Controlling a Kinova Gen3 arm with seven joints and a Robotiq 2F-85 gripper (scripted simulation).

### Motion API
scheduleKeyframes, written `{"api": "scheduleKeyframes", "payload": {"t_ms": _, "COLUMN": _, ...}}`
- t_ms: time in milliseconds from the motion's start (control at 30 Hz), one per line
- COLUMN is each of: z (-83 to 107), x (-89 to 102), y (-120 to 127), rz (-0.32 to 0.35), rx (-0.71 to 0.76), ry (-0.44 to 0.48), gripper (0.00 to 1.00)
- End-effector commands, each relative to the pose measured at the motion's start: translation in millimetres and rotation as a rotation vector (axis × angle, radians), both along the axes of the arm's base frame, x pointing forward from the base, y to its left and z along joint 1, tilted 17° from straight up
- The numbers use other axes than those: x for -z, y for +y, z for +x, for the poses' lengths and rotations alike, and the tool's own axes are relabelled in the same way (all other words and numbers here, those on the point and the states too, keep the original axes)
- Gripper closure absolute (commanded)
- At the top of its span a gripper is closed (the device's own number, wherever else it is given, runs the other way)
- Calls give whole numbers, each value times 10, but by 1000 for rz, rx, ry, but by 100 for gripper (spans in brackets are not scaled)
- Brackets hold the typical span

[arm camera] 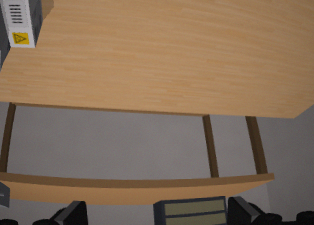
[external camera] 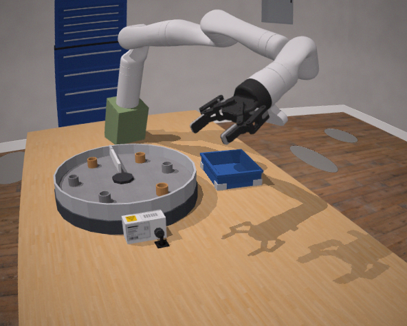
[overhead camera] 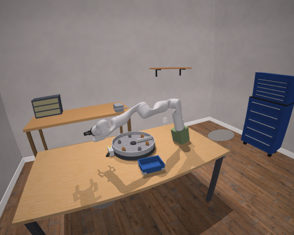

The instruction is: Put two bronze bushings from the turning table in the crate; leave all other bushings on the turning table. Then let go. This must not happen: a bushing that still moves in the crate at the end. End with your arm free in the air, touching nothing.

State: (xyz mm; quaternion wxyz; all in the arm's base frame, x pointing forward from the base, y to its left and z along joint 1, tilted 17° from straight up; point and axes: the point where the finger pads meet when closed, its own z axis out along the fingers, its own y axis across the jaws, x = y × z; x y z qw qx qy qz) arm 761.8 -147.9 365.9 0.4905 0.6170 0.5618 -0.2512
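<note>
Grey-walled workshop with plank floor; blue tool chest against the right wall, second bench with a drawer box at the back. Long wooden table at centre, carrying everything the task needs.

White arm rising from a green pedestal at the far edge, folded over and reaching out well above the table, off to one side of the work. Probably a start or transit pose, since nothing is yet lined up over a target.

Turning table: shallow grey dish with a raised rim, presumably to keep parts from sliding off as it spins, with a white divider bar and a dark hub. Small control box touching its near side.

Blue crate just beside the dish, empty, close enough for a short carry.

Gripper hanging in the air off to one side of the crate, tilted, fingers spread fully apart, nothing between them.

Three bronze bushings upright on the dish, together with three grey bushings. None moved yet; both transfers outstanding.
</note>
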Motion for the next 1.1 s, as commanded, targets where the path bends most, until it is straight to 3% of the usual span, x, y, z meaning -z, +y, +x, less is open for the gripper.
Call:
{"api": "scheduleKeyframes", "payload": {"t_ms": 0, "z": -2, "x": -20, "y": -1, "rz": 0, "rx": 0, "ry": -3, "gripper": 0}}
{"api": "scheduleKeyframes", "payload": {"t_ms": 533, "z": -2, "x": -20, "y": -1, "rz": 0, "rx": 0, "ry": -3, "gripper": 0}}
{"api": "scheduleKeyframes", "payload": {"t_ms": 700, "z": -561, "x": -7, "y": 188, "rz": 0, "rx": 0, "ry": -3, "gripper": 0}}
{"api": "scheduleKeyframes", "payload": {"t_ms": 1067, "z": -561, "x": -7, "y": 188, "rz": 0, "rx": 0, "ry": -3, "gripper": 0}}
